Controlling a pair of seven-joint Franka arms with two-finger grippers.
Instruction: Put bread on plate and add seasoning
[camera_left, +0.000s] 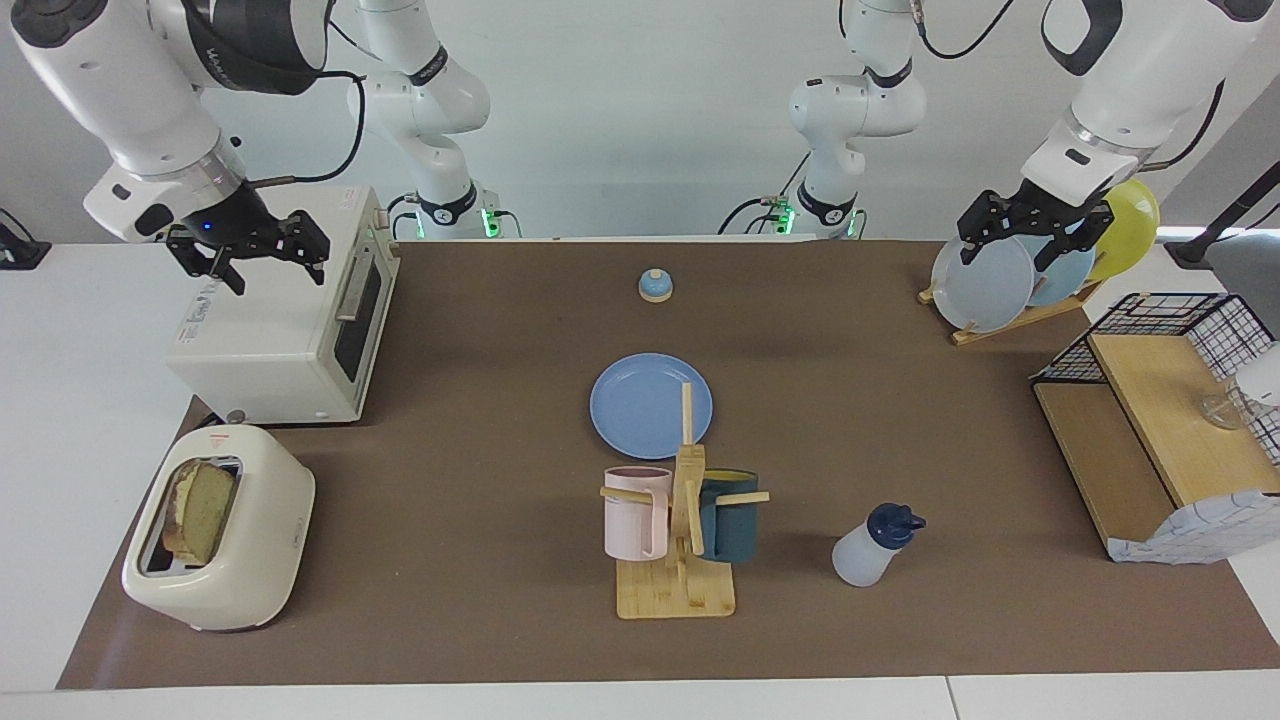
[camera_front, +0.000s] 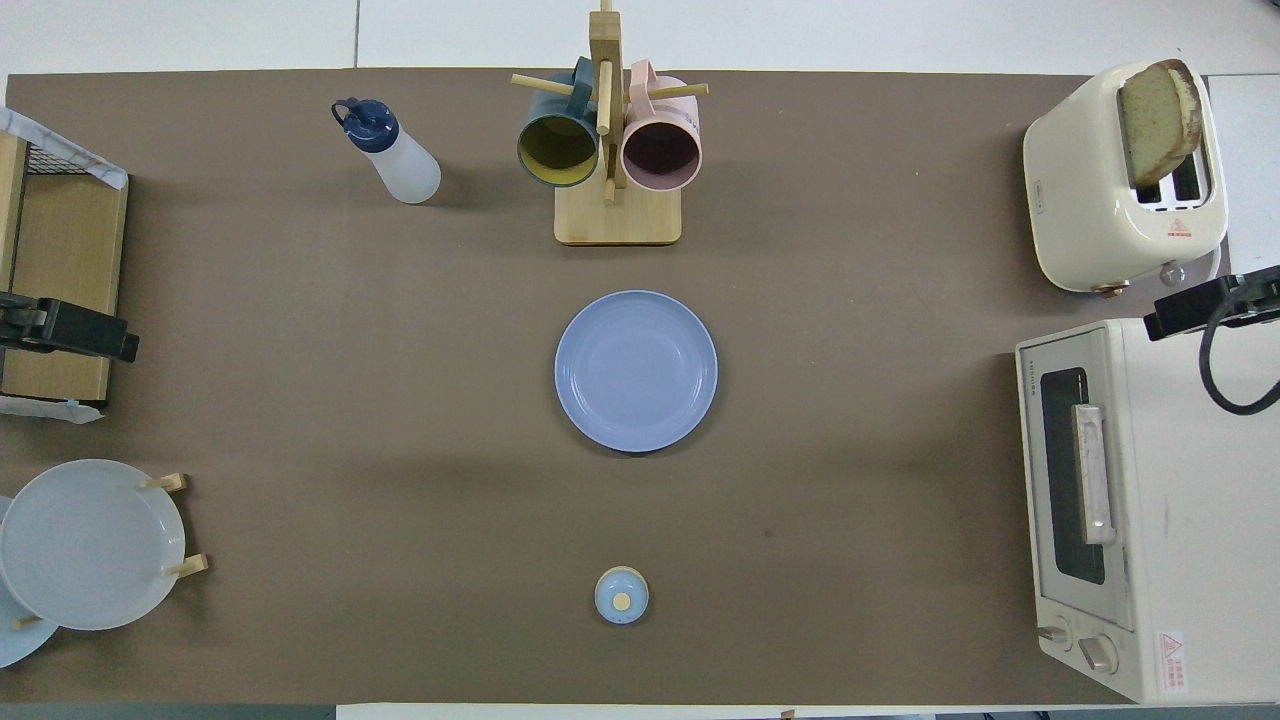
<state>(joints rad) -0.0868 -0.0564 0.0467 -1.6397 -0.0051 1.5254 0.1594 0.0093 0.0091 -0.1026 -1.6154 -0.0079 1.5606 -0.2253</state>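
The bread (camera_left: 200, 510) stands upright in a slot of the cream toaster (camera_left: 250, 560) at the right arm's end of the table; it also shows in the overhead view (camera_front: 1155, 120). The blue plate (camera_left: 640, 405) lies bare at the table's middle. The seasoning bottle (camera_left: 872, 548) stands farther from the robots than the plate, toward the left arm's end. My right gripper (camera_left: 272, 268) is open and empty, raised over the toaster oven (camera_left: 270, 340). My left gripper (camera_left: 1005, 258) is open and empty, raised at the left arm's end of the table.
A wooden mug tree (camera_left: 680, 520) with a pink and a dark teal mug stands just farther out than the plate. A small bell (camera_left: 655, 286) sits nearer the robots. The rack holds pale blue-grey plates and a yellow plate (camera_left: 1135, 215). A wire-and-wood shelf (camera_left: 1150, 420) stands at the left arm's end.
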